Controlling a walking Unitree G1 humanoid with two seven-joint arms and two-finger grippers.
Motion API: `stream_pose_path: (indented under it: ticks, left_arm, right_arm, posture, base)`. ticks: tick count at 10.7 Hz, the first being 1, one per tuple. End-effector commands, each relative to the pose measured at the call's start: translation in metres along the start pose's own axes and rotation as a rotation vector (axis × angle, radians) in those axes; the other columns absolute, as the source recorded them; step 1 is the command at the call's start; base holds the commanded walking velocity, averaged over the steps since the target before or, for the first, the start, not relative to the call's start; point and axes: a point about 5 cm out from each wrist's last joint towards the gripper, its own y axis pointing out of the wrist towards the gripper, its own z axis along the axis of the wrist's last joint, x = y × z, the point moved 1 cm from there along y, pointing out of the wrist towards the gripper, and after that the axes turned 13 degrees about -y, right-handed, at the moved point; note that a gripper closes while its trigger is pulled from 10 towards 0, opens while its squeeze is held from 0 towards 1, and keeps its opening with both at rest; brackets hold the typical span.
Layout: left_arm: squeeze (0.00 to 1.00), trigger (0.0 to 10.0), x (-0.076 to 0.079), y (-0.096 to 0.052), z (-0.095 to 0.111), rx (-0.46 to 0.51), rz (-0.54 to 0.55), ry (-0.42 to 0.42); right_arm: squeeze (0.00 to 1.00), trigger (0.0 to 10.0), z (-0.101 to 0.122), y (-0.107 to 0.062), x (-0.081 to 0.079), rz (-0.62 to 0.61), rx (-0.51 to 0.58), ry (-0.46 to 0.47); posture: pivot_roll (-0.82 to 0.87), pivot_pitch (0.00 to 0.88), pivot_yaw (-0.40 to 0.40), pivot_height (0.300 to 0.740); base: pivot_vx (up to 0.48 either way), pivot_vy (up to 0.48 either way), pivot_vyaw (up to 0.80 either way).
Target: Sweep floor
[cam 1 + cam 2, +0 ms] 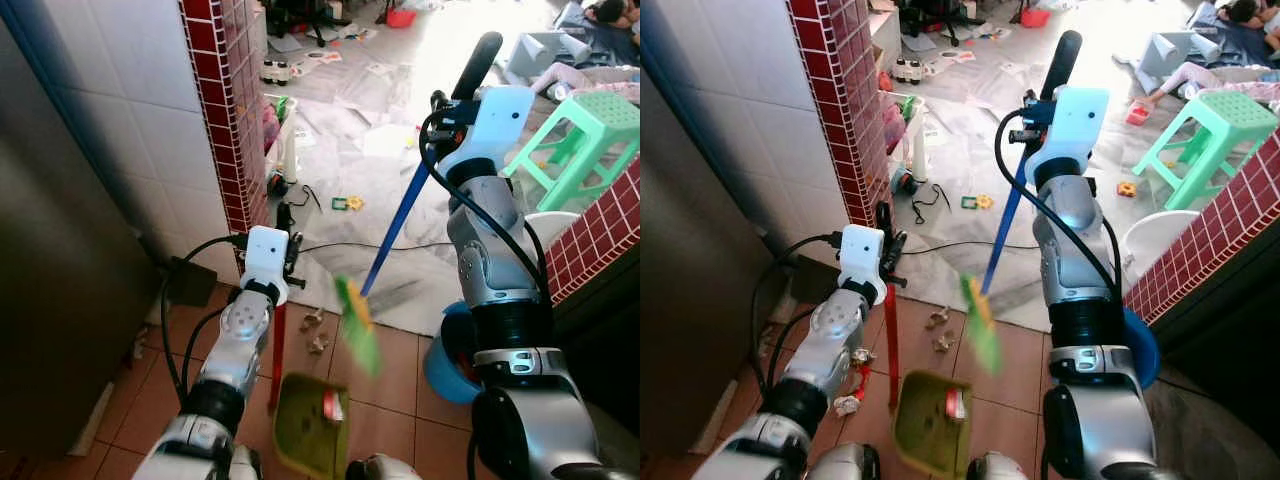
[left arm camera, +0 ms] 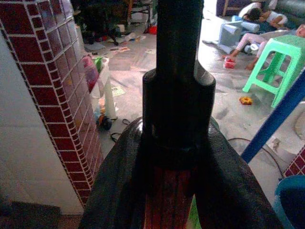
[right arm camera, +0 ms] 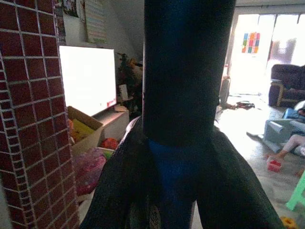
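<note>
My left gripper [image 1: 289, 250] is shut on the red handle [image 1: 277, 350] of an olive green dustpan [image 1: 310, 425], which rests on the brown tiles near my feet with a red scrap inside. My right gripper [image 1: 446, 104] is shut on the blue broom handle [image 1: 398, 225], just below its black top grip [image 1: 477, 62]. At the handle's lower end is a blurred green and yellow shape [image 1: 357, 325], above the pan. Crumpled scraps [image 1: 315, 332] lie on the tiles between the pan's handle and the broom. Both wrist views look along a gripped handle [image 2: 178, 109] [image 3: 183, 95].
A red-tiled pillar [image 1: 225, 110] stands close on the left, a red-tiled counter [image 1: 600, 230] on the right. A blue bucket [image 1: 448, 362] sits by my right arm. A black cable [image 1: 330, 245], toys, a green stool [image 1: 585, 130] and a person lying down [image 1: 610, 12] are beyond.
</note>
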Motion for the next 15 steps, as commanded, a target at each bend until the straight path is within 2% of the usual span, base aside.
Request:
stream_pose_path:
  ticks: [1,2,4,5,7,8,9,10,11,12,13,15]
  left_arm:
    - [0.00,10.0,0.003,0.001,0.017,0.085,-0.022,0.013]
    - [0.00,10.0,-0.004,-0.004,0.013,0.079,0.008,0.039]
    - [0.00,10.0,-0.006,-0.007,0.011,0.101,0.045,0.052]
    - [0.00,10.0,-0.006,-0.005,0.011,0.112,0.069,0.020]
    - [0.00,10.0,-0.002,-0.002,0.009,0.104,0.069,-0.001]
    - [0.00,10.0,0.001,-0.001,0.006,0.096,0.062,-0.018]
    - [0.00,10.0,0.002,-0.002,0.002,0.081,0.056,-0.039]
    - [0.00,10.0,0.000,-0.002,0.001,0.075,0.071,-0.042]
    - [0.00,10.0,-0.001,-0.002,0.001,0.073,0.076,-0.040]
    - [0.00,10.0,0.000,-0.002,-0.001,0.067,0.076,-0.033]
    - [0.00,10.0,0.000,-0.001,-0.001,0.065,0.077,-0.033]
    - [0.00,10.0,0.001,-0.002,-0.004,0.054,0.071,-0.054]
  right_arm:
    - [0.00,10.0,0.007,-0.001,0.003,-0.003,0.049,-0.036]
    - [0.00,10.0,-0.008,-0.012,-0.002,0.028,0.011,-0.113]
    - [0.00,10.0,-0.024,-0.021,-0.007,0.043,-0.060,-0.140]
    - [0.00,10.0,-0.040,-0.029,-0.015,0.066,-0.142,-0.126]
    - [0.00,10.0,-0.054,-0.037,-0.028,0.106,-0.226,-0.072]
    - [0.00,10.0,-0.063,-0.043,-0.038,0.130,-0.295,-0.008]
    - [0.00,10.0,-0.065,-0.044,-0.043,0.122,-0.340,0.116]
    - [0.00,10.0,-0.054,-0.039,-0.045,0.114,-0.317,0.253]
    - [0.00,10.0,-0.047,-0.034,-0.043,0.110,-0.290,0.301]
    - [0.00,10.0,-0.032,-0.023,-0.033,0.103,-0.218,0.299]
    - [0.00,10.0,-0.026,-0.019,-0.029,0.102,-0.193,0.300]
    - [0.00,10.0,-0.022,-0.015,-0.014,0.113,-0.147,0.157]
  posture:
    - [-0.03,0.042,-0.037,0.740]
    - [-0.03,0.041,-0.038,0.740]
    - [-0.03,0.039,-0.037,0.740]
    - [-0.03,0.036,-0.036,0.740]
    - [-0.03,0.029,-0.034,0.740]
    - [-0.03,0.029,-0.034,0.740]
    - [-0.03,0.029,-0.034,0.740]
    - [-0.03,0.029,-0.034,0.740]
    - [-0.03,0.029,-0.034,0.740]
    - [-0.04,0.025,-0.033,0.740]
    - [-0.04,0.025,-0.033,0.740]
    - [-0.04,0.020,-0.033,0.740]
  base:
    - [0.000,0.000,0.00]
    - [0.000,0.000,0.00]
    - [0.000,0.000,0.00]
    - [0.000,0.000,0.00]
    - [0.000,0.000,0.00]
    - [0.000,0.000,0.00]
    - [0.000,0.000,0.00]
    - [0.000,0.000,0.00]
    - [0.000,0.000,0.00]
    - [0.000,0.000,0.00]
    - [0.000,0.000,0.00]
    - [0.000,0.000,0.00]
